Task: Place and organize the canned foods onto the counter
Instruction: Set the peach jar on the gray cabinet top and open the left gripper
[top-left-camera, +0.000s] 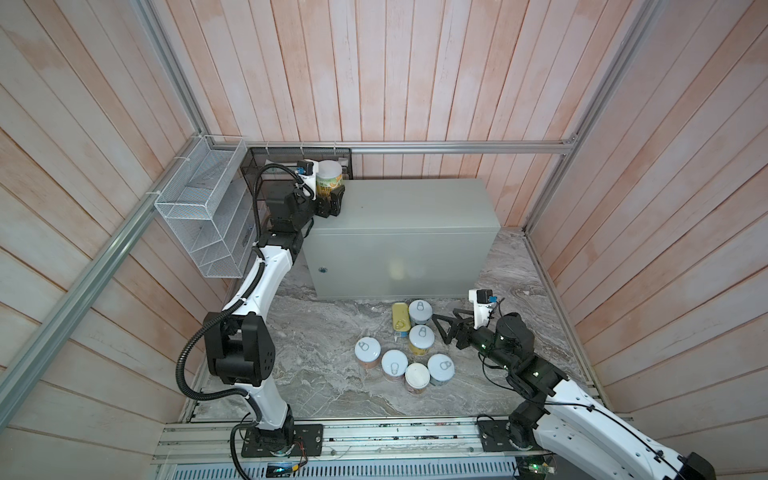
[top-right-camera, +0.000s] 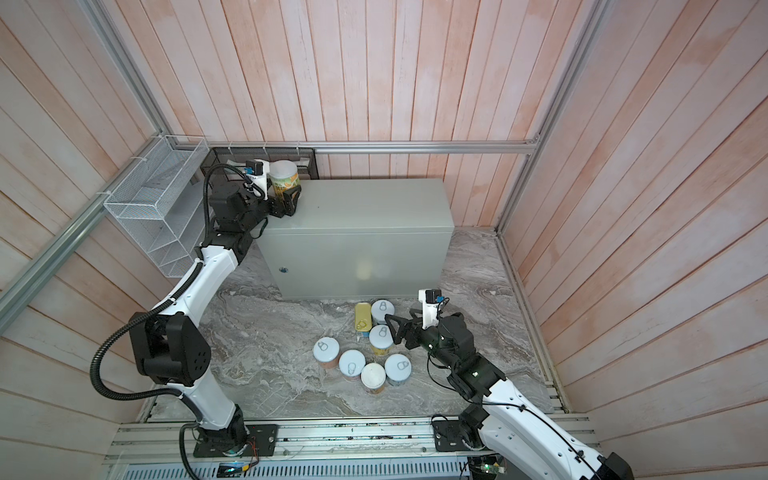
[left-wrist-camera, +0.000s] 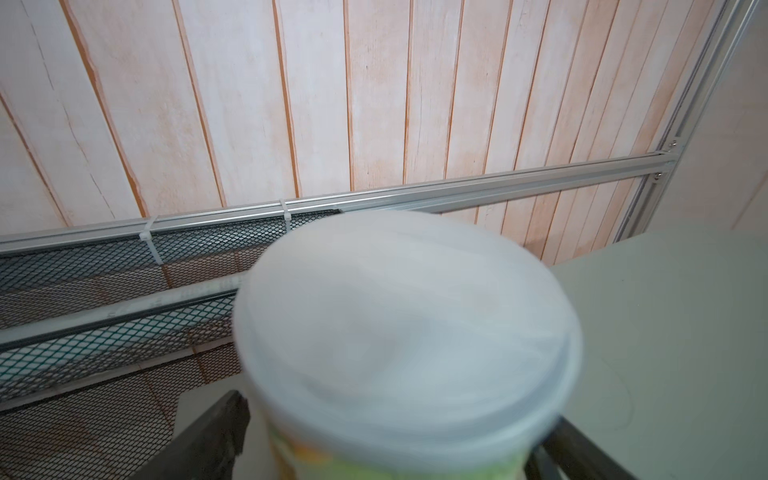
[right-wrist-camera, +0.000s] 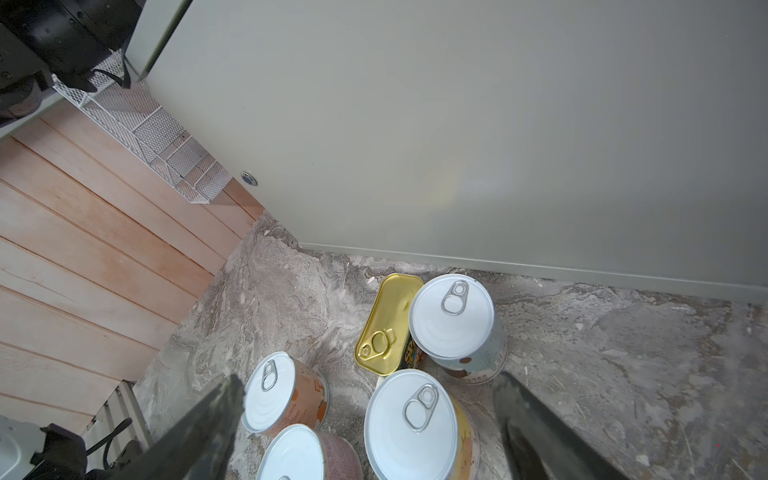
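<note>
Where the marbled stone surface (top-left-camera: 324, 332) runs to the back wall, you have the counter (top-left-camera: 399, 208) at 12 o'clock in both top views. A white wire basket (top-left-camera: 195, 195) hangs on the side wall at its 9 o'clock. A black mesh basket (top-left-camera: 252, 170) sits at 11 o'clock, behind the far left corner.

Your left gripper (top-left-camera: 331, 198) is up at that corner, jaws on either side of an upright white-lidded can (top-left-camera: 329, 174) with a green and orange label. Its base is hidden and the left wrist view is blurred, but the jaws are wide open and do not grip it.

Your right gripper (top-left-camera: 439, 330) is low over the stone at the counter's 6 o'clock, jaws spread wide and holding nothing. It sits at 3 o'clock of a yellow-labelled can (top-left-camera: 421, 337).

You have seven on the stone there, close together. At 12 o'clock of the yellow one is a pull-tab can (top-left-camera: 419, 311). From 8 round to 5 o'clock curve an orange-labelled can (top-left-camera: 368, 350), a pink-labelled can (top-left-camera: 394, 363), a tabless white-topped can (top-left-camera: 417, 376) and an end can (top-left-camera: 440, 368). The flat gold tin (top-left-camera: 400, 316) lies just beside the pull-tab can, at its 9 o'clock. The round lock (top-left-camera: 322, 269) sits at 8 o'clock on the counter's front.
</note>
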